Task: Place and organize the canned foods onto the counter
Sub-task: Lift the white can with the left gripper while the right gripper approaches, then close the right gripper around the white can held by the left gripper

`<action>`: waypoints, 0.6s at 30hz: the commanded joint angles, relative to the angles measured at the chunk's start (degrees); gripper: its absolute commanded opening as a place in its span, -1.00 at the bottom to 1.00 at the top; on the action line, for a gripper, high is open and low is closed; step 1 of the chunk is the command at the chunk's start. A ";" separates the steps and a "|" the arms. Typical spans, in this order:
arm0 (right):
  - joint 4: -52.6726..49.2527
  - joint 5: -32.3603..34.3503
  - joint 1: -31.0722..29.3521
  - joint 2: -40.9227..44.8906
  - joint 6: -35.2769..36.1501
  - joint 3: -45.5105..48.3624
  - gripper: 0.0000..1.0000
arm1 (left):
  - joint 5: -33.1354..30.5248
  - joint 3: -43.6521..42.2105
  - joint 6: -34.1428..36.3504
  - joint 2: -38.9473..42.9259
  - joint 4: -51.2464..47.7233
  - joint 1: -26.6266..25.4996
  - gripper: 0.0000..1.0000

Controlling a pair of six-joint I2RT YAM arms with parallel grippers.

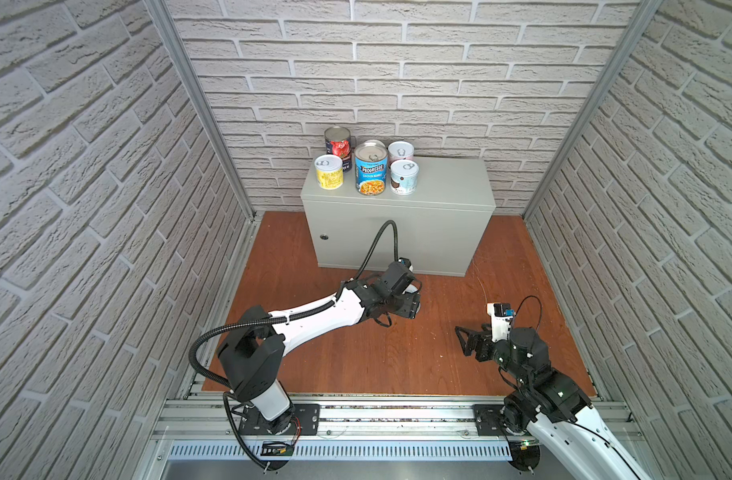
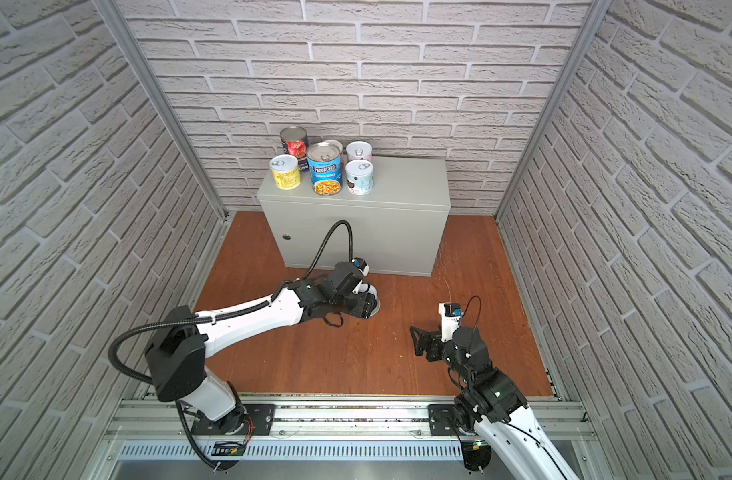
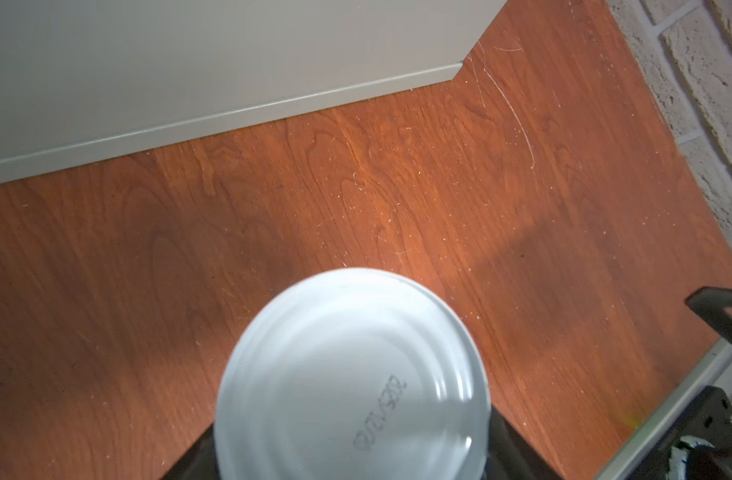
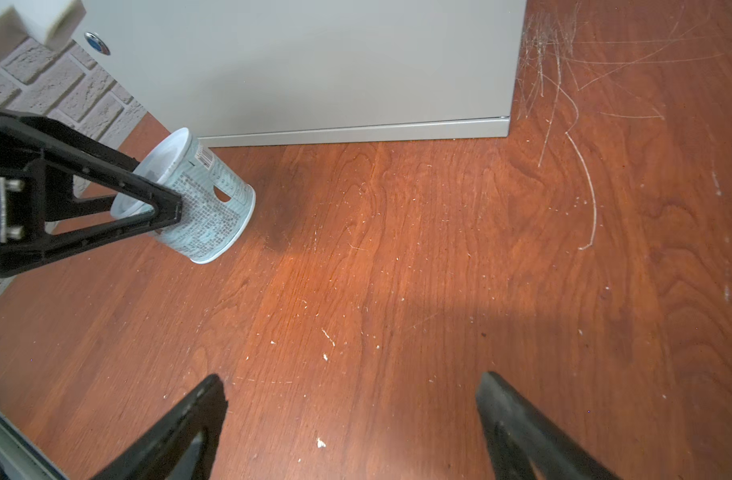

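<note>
The left end effector [image 2: 368,306] was closed on a small pale can [image 4: 206,208]. One black finger [image 4: 166,208] showed in front of the can in the right wrist view. The pale can was tipped over, not standing up, low over the wooden floor [image 1: 397,357] and just in front of the grey box [image 1: 397,232]. I could not tell if it touched the floor. Its flat silver end filled the near part of the left wrist view. The right end effector [image 4: 351,378] was spread wide with nothing in it. It hung over the floor, well apart from the pale can. Further out, the other cans stood upright on the tabletop [image 1: 447,178], which was the flat top of the grey box. They were all bunched near its left end in both top views. In the front row were a yellow can [image 1: 329,172], a tall blue soup can [image 1: 370,172] and a white can [image 1: 404,178]. Behind them stood a tall red tomato can [image 1: 338,145] and a pinkish can [image 1: 400,151]. A bit of one more silver top [image 1: 376,143] peeked out behind the blue soup can. A small round lock [image 1: 324,237] sat on the front of the grey box. Grey brick walls [image 1: 106,166] stood around it all.
</note>
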State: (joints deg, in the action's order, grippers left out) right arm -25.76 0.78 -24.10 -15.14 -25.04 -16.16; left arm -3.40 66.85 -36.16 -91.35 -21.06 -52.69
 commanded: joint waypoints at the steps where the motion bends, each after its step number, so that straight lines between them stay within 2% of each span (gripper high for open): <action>1: 7.49 -4.34 0.08 -0.04 -2.06 2.32 0.89 | -0.36 -1.73 -0.14 3.30 1.60 1.92 0.22; 11: 16.36 -5.79 -2.49 -7.79 -2.71 3.16 0.83 | 0.41 -6.76 0.04 9.32 2.48 6.27 0.22; 15: 19.56 -3.96 -6.34 -12.49 -1.84 0.01 0.82 | 0.43 -7.65 0.08 10.72 1.91 7.31 0.22; 18: 22.08 -0.85 -11.77 -17.75 -0.44 -2.54 0.82 | 0.52 -8.22 0.13 11.92 1.56 7.86 0.22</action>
State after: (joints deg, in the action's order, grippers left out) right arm -10.76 -2.59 -32.51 -30.22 -27.20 -15.59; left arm -2.90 59.18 -36.14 -82.39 -22.55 -45.60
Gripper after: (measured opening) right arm 0.909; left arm 0.749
